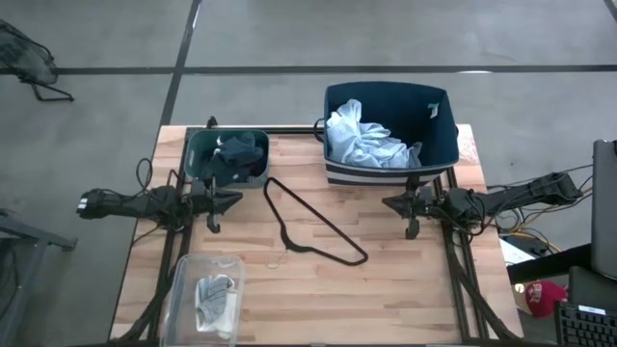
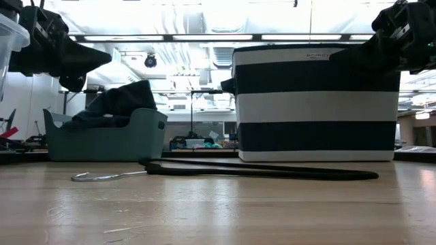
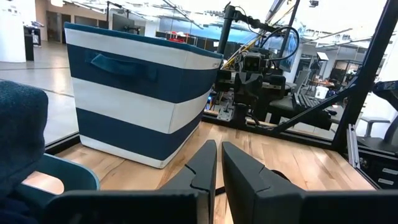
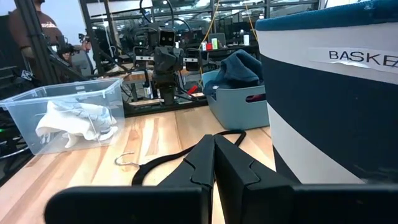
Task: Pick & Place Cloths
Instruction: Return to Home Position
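Left claw and right claw closed, empty; hanger lies between them.

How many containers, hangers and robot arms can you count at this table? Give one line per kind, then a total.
Containers: 3 (teal bin, striped basket, clear bin)
Hangers: 1 (black wire hanger)
Robot arms: 2 (left arm, right arm)
Total: 6

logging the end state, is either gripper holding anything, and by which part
Nothing is held. The left gripper and right gripper are both shut and empty above the wooden table.
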